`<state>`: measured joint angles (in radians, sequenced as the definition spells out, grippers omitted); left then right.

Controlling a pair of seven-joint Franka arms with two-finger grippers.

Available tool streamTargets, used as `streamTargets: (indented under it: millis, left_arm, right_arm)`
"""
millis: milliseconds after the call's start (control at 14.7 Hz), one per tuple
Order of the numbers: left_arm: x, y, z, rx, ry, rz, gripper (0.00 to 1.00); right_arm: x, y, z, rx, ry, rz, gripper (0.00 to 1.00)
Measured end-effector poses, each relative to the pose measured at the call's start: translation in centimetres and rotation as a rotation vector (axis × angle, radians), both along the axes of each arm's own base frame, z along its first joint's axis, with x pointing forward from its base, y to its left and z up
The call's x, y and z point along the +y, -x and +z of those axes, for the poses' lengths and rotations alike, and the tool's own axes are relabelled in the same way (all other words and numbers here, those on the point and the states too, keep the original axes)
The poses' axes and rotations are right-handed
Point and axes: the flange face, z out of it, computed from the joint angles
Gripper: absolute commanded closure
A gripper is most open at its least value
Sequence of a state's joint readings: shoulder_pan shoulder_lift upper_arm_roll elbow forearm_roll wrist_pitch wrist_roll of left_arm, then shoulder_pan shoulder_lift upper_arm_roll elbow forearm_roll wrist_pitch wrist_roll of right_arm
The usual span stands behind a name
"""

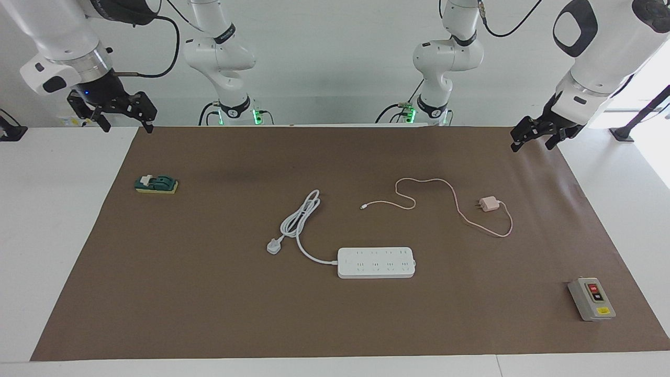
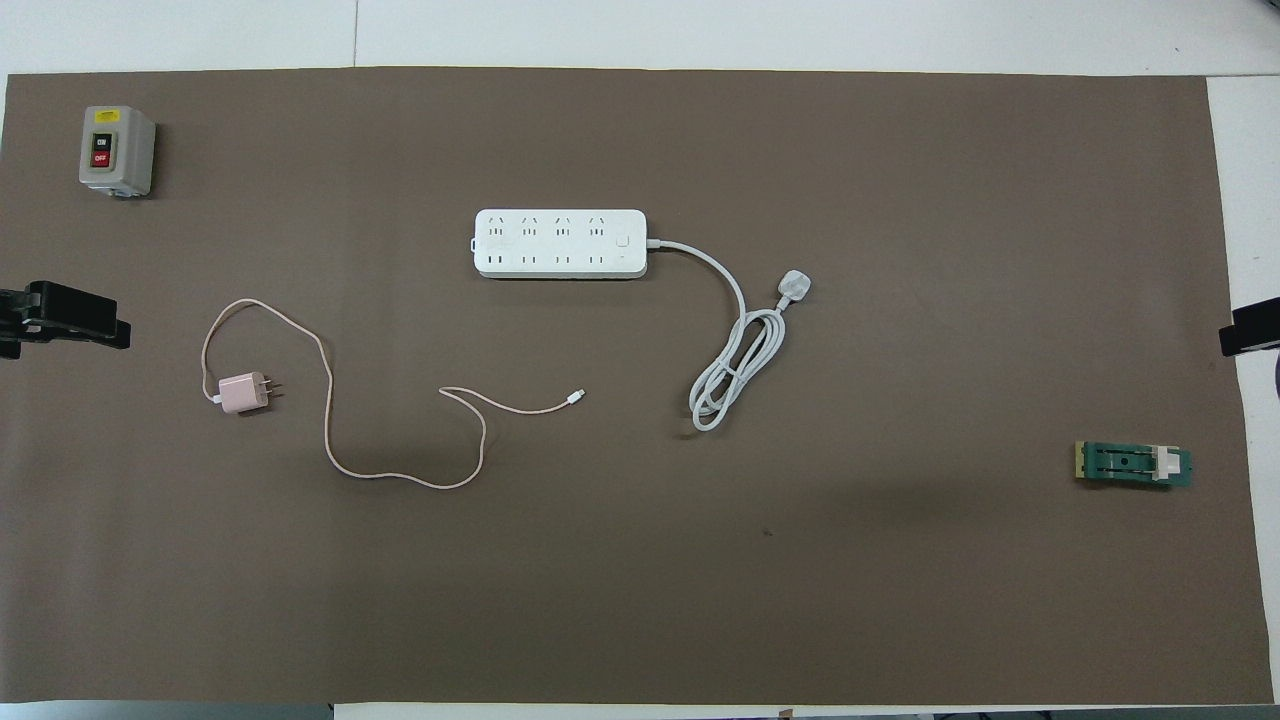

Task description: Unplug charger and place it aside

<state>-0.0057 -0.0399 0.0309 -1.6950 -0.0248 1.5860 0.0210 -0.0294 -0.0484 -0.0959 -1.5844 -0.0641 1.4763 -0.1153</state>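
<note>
The facing view looks down from high across the table toward the robots, whose bases fill the frame's top. The overhead view looks steeply down from above the robots' end. Both cover the whole brown mat [image 1: 209, 293], half a turn apart.

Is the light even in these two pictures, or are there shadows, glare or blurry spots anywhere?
Facing view: soft, even light; a faint dark smudge of shadow lies on the brown mat nearer the robots than the power strip; bright glare washes out the corner by the left gripper. Overhead view: flat light, a similar faint shadow, and the charger looks crisp.
</note>
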Motion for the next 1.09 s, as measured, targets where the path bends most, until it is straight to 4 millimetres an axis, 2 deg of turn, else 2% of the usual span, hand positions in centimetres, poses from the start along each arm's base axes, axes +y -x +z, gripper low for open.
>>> streamTargets:
  millis: [1089]
  left_arm:
    - [0.06,0.17,-0.10,0.013,0.004,-0.058,0.00]
  right_arm:
    - [0.52,0.08,0.23,-0.005,-0.002,0.008,0.00]
